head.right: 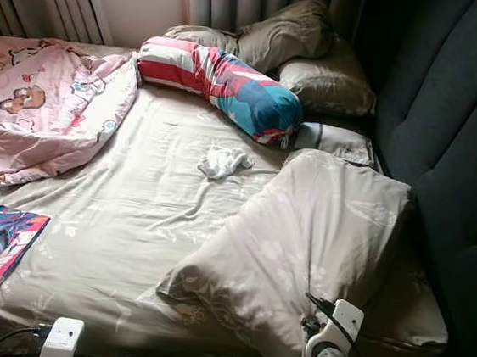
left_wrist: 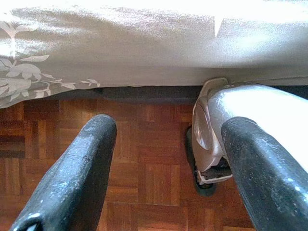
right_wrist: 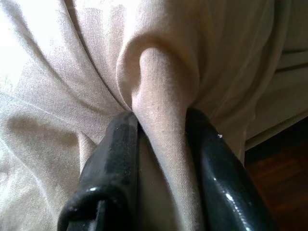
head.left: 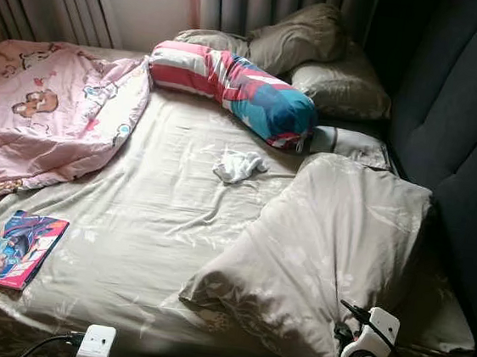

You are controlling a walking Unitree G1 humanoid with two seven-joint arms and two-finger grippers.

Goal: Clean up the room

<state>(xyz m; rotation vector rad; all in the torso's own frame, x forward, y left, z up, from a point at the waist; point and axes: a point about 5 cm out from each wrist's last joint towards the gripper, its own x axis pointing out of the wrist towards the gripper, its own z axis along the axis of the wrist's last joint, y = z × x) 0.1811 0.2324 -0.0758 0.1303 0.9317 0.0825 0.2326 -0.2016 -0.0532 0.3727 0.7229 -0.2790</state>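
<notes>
The right gripper (right_wrist: 161, 159) had its two fingers pinched on a fold of the beige pillow (head.left: 333, 248) lying at the near corner of the bed (head.left: 157, 221), just beside the dark headboard (head.left: 472, 143). The grip sat low on the pillow's near edge, which suggested the robot meant to drag or lift the pillow back to its place with the others rather than carry it off. The left gripper (left_wrist: 168, 168) hung low at the bed's side over the wooden floor (left_wrist: 144, 144), its fingers spread wide and holding nothing; it looked idle.

The clutter to be tidied lay spread across the sheet. One pink blanket (head.left: 49, 116) was bunched at the far left side. One striped bolster (head.left: 231, 88) lay across the head end, touching the pile of pillows behind it. One small white cloth (head.left: 238, 166), crumpled, sat near the middle of the bed, close to the held pillow. One book (head.left: 18, 249) with a bright cover rested near the left front edge.

Counting pillows, at least four could be made out: the held one, two or three stacked at the head (head.left: 319, 59), though the exact number there was hard to tell.
</notes>
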